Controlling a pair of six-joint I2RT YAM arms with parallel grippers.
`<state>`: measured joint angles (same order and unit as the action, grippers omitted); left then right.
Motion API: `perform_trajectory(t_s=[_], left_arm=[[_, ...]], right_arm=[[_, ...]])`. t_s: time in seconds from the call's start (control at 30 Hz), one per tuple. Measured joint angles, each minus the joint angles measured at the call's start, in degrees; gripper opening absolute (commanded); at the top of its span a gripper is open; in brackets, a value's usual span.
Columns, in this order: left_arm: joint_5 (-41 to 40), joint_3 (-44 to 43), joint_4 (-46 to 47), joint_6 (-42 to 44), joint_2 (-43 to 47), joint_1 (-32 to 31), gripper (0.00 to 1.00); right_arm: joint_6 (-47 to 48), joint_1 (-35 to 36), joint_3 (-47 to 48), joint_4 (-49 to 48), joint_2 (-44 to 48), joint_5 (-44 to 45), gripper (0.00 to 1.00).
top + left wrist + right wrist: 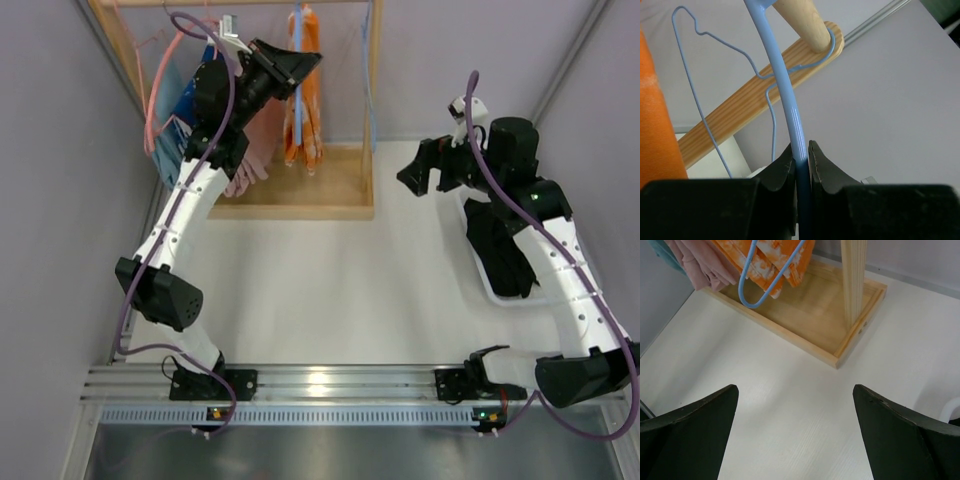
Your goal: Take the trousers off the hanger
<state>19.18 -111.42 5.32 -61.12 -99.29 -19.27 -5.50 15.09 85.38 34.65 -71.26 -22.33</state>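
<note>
**A:** What does the left wrist view give that the overhead view doesn't?

**B:** The grip. The left gripper [801, 150] has its black pads pressed together on the glossy blue hanger [790, 100]. The hanger's rod curves up to a round wooden rail [797, 22] at top centre. From above, that gripper is only a dark mass at upper middle.

**A:** And the trousers?

**B:** The orange trousers [303, 100] hang at top centre of the overhead view. The left wrist view catches just an orange woven strip along its left edge. The black trousers [505, 245] lie crumpled in a white tray [487, 290] at right, partly under the right arm.

**A:** The other gripper?

**B:** The right gripper [795, 387] has its fingers spread wide with nothing between them, above the white table [790, 430]. Its view shows the hanger's lower loop and orange-and-white cloth cut off by the top edge. It also shows the pale, grained wooden base [805, 325].

**A:** Anything unclear?

**B:** How the cloth sits on the hanger. The left arm covers that spot from above.
</note>
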Motion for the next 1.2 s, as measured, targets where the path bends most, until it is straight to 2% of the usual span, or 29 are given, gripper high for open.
perform_trajectory(t_s=[0.17,0.43,0.83,0.97,1.2], left_arm=[[0.0,1.4,0.6,-0.1,1.1,-0.4,0.00],[0.6,13.9,2.3,-0.7,11.0,-1.2,0.00],[0.8,25.0,1.6,-3.4,24.1,-3.4,0.00],[0.7,28.1,1.1,-3.9,26.6,-3.5,0.00],[0.3,33.3,-0.4,-5.0,28.9,-3.5,0.00]], right_arm=[[0.0,0.0,-0.3,-0.3,0.1,0.0,0.99],[1.1,0.0,-2.5,-2.1,2.5,-2.2,0.99],[1.5,1.4,-10.7,-15.7,8.2,-5.1,0.99],[4.6,6.6,-14.6,-20.8,9.4,-2.0,0.99],[13.5,23.5,-23.0,-31.4,9.7,7.8,0.99]])
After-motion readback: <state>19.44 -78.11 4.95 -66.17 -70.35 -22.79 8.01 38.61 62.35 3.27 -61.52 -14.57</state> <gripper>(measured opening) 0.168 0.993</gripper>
